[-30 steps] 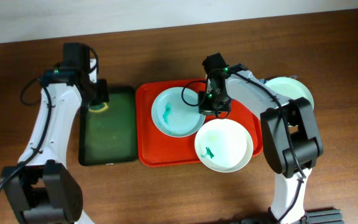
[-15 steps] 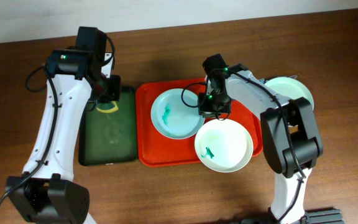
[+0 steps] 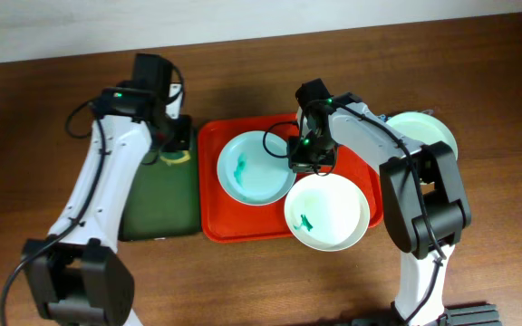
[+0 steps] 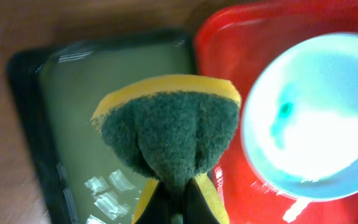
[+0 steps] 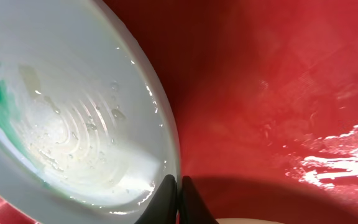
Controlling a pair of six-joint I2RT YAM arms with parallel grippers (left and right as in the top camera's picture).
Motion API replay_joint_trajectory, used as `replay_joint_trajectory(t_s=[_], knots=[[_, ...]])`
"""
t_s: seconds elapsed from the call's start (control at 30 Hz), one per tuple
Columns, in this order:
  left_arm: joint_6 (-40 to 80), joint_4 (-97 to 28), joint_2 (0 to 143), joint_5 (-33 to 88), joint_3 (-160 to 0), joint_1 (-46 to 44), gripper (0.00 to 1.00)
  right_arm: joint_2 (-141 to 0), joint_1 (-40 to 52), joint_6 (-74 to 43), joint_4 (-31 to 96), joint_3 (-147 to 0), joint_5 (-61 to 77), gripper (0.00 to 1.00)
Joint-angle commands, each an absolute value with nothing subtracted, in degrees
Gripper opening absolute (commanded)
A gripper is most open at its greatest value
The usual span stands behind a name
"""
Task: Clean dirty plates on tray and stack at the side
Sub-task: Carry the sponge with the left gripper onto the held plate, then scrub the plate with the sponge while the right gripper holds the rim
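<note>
Right, the step in hand reads to me as scrubbing the first dish. On the brown wooden table (image 3: pixel 478 54), the large flat red rectangular plastic tray (image 3: pixel 214 222) lies in the middle, with the narrower dark green plastic tray (image 3: pixel 157 213) just beside its left rim. The teal-smeared round white shallow plate (image 3: pixel 254 166) sits in the red tray's left half. A second smeared plate (image 3: pixel 326 211) overhangs the tray's near right corner, and a third plate (image 3: pixel 429 134) lies off the tray to the right, which I'd judge to be the start of the stack. My left gripper (image 4: pixel 178 205) is clamped on the yellow-and-green scouring sponge (image 4: pixel 169 130), hanging over the green tray's right edge. My right gripper (image 5: pixel 178 190) has its fingers pinched together on the right rim of the first plate, steadying it. Next I'd carry the sponge across the two raised rims — it needs height — and lower it onto the smear at that plate's left side. Room is fair there. The right arm crowds the far side, and the second plate's rim lies close — touching or not, I cannot tell.
</note>
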State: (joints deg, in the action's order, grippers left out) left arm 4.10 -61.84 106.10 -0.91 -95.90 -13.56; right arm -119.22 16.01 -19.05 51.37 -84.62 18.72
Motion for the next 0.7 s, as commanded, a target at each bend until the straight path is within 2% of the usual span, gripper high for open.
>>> replay_joint_trajectory(t_s=[0.0,0.23,0.67], knots=[[4.01,-60.18,110.10,5.98,-95.77,-17.65,0.00,-119.04,17.32,-18.24,51.86,-84.20,20.93,0.04],[4.03,-59.11,116.68,7.14,-95.77,-24.27,0.00,-119.09,18.65,-18.46,51.53,-84.20,18.20,0.04],[5.32,-55.59,126.28,3.22,-95.50,-24.27,0.00,-119.11,18.65,-18.41,51.59,-84.20,18.20,0.04]])
